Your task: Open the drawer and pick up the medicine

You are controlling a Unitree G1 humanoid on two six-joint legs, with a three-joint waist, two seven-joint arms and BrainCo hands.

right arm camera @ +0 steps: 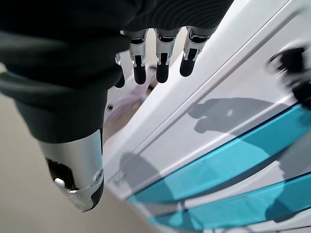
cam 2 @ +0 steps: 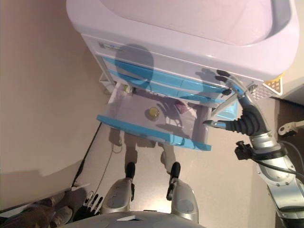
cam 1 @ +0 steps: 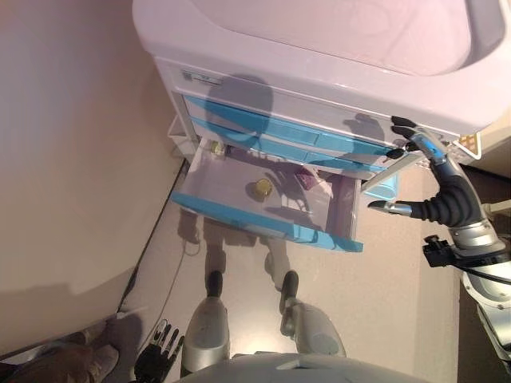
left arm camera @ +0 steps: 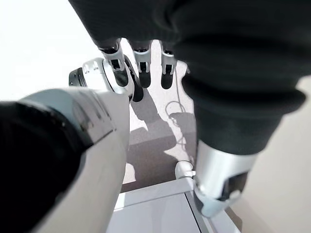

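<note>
A white cart (cam 1: 319, 48) has several blue-fronted drawers. One lower drawer (cam 1: 263, 224) is pulled out. Inside it lie a small round yellow-topped medicine bottle (cam 1: 263, 188), a small pinkish item (cam 1: 306, 180) and another small bottle (cam 1: 215, 148) at the back left corner. My right hand (cam 1: 427, 153) is raised at the cart's right side, level with the closed drawers above the open one, with fingers straight and holding nothing; its wrist view shows the straight fingers (right arm camera: 160, 58) before the drawer fronts (right arm camera: 233, 160). My left hand (cam 1: 164, 347) hangs low at my side, open and empty.
A wall (cam 1: 72, 159) runs along the left, close to the cart. A person's shoe (cam 1: 76, 361) shows at the lower left on the floor. A small white frame (cam 1: 180, 136) sticks out at the cart's left side.
</note>
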